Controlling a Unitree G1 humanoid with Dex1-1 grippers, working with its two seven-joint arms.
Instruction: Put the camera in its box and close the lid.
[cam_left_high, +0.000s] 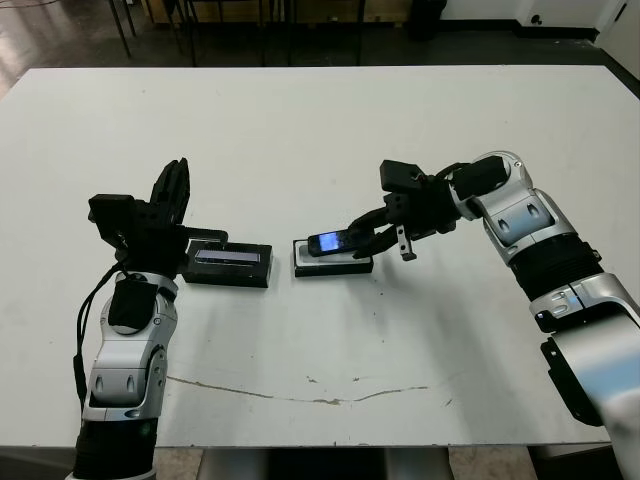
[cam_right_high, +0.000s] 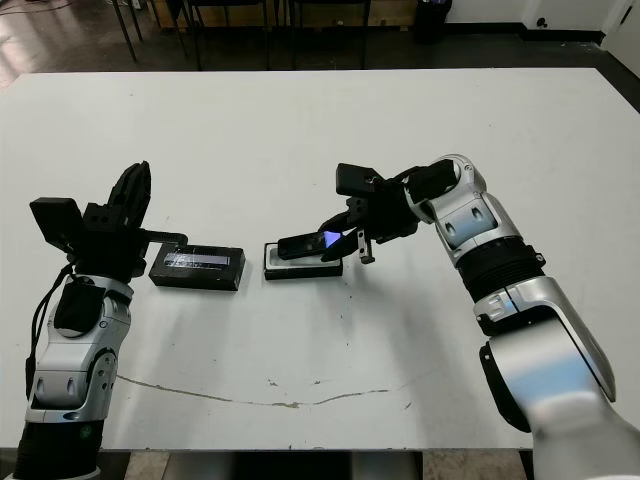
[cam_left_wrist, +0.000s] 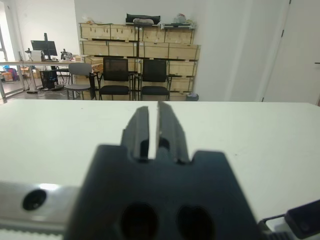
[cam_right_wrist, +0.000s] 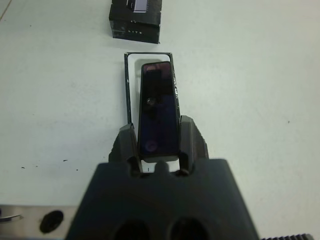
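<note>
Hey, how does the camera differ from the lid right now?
The camera is held between the right gripper's fingers above the box; the lid lies free on the table. The camera has a glossy dark face; the lid bears a pale strip. Both are black and oblong.

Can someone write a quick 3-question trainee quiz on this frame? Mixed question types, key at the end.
1. True or false: the camera already lies flat in the box, released.
2. Which hand holds the camera? A) the left hand B) the right hand C) neither
3. Where is the lid, and is any hand touching it?

Key
1. False. The right hand's fingers are shut on the camera, which is held over the box, tilted in the head view.
2. B. The left hand is raised, shut and empty.
3. It lies flat on the table to the robot's left of the box, a small gap between them. No hand touches it.
</note>
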